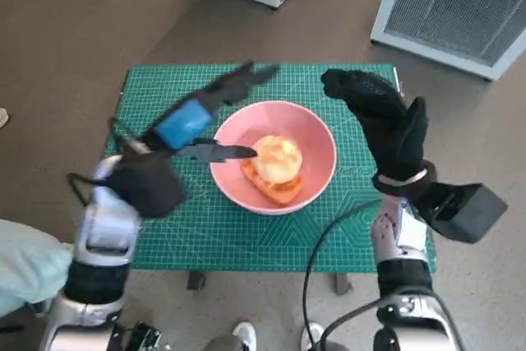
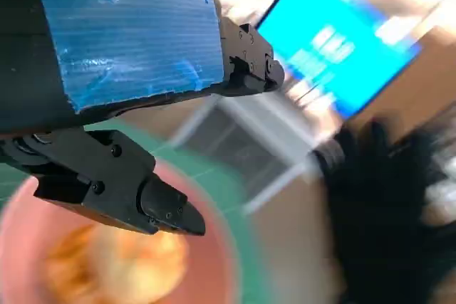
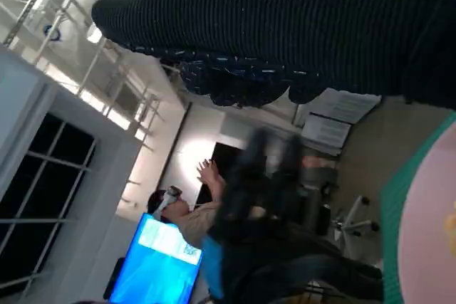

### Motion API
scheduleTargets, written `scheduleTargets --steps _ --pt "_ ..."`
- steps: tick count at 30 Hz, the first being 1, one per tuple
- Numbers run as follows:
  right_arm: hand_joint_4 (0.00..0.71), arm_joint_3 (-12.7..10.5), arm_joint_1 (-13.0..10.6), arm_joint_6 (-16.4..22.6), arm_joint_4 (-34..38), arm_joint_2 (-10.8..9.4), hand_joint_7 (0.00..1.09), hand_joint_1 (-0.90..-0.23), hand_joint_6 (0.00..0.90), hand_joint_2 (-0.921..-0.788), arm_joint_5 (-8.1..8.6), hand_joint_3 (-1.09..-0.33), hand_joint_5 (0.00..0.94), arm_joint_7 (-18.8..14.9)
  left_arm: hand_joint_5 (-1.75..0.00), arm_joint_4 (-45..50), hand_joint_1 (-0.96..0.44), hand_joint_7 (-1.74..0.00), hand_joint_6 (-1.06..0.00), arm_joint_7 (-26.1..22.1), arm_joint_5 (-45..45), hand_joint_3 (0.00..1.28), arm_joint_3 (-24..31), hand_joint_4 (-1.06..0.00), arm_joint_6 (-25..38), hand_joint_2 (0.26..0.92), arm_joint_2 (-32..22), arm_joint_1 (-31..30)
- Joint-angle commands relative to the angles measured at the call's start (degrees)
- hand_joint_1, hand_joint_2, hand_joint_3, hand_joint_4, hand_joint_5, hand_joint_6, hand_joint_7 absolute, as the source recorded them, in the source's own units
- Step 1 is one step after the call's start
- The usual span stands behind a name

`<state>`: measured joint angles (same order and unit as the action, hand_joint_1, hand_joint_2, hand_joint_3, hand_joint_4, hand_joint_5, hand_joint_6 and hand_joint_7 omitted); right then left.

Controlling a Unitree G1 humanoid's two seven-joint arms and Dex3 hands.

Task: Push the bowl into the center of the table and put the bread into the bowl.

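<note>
Pink and round, the bowl (image 1: 274,156) sits near the middle of the green mat (image 1: 189,228) that covers the table, and the bread (image 1: 275,168), golden on top with an orange crust, lies inside it. Above the bowl's left side hangs the left hand (image 1: 197,117), its blue-taped back turned up; its long fingers (image 1: 246,78) reach out over the mat beyond the rim while a lower finger points over the bowl toward the bread, the two well apart and holding nothing. In the left wrist view the same spread shows, with the blurred bowl (image 2: 214,247) and bread (image 2: 121,265) beneath the lower finger. To the right of the bowl the right hand (image 1: 386,125) in its black glove is raised above the mat, fingers extended and a little apart, nothing in them and clear of the bowl. White cabinets (image 1: 448,6) with grilles stand on the brown floor beyond the table. The right wrist view shows the glove (image 3: 299,26) across the top, a blue screen (image 3: 160,265) and a seated person (image 3: 192,208).
</note>
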<state>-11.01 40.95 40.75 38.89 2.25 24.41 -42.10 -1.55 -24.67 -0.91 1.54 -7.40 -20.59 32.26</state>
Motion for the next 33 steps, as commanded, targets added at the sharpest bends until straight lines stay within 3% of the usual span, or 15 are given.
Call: scheduleTargets --steps 1,8,18,33 --pt "0.205 0.40 0.61 -1.54 -1.68 0.49 0.61 -0.713 -0.001 -0.921 -0.52 -0.722 0.000 0.93 -0.02 -1.11 -0.31 -0.04 -0.27 0.84 6.25 0.05 3.48 -0.08 -5.99 0.910 2.62 -1.63" --pt "0.203 0.82 1.76 -1.93 -4.13 0.62 0.61 -0.720 -0.001 -0.921 -1.50 -0.724 0.000 2.49 -0.02 -6.40 -0.49 -0.04 -0.25 1.48 12.71 0.20 6.54 -0.12 -15.14 0.920 7.01 -1.97" --pt "0.202 1.25 3.93 0.06 -2.65 0.49 0.62 -0.715 -0.001 -0.921 -3.65 -0.729 0.001 4.25 -0.02 -13.79 -0.57 -0.06 -0.27 4.07 13.66 0.25 8.43 -0.18 -26.16 0.921 11.33 -1.24" --pt "0.185 1.40 5.15 0.64 -1.84 1.40 0.61 -0.711 -0.001 -0.921 -4.86 -0.727 0.000 5.34 -0.01 -13.15 -0.58 -0.06 -0.27 5.37 11.69 0.27 6.92 -0.18 -26.07 0.921 10.13 -1.86"
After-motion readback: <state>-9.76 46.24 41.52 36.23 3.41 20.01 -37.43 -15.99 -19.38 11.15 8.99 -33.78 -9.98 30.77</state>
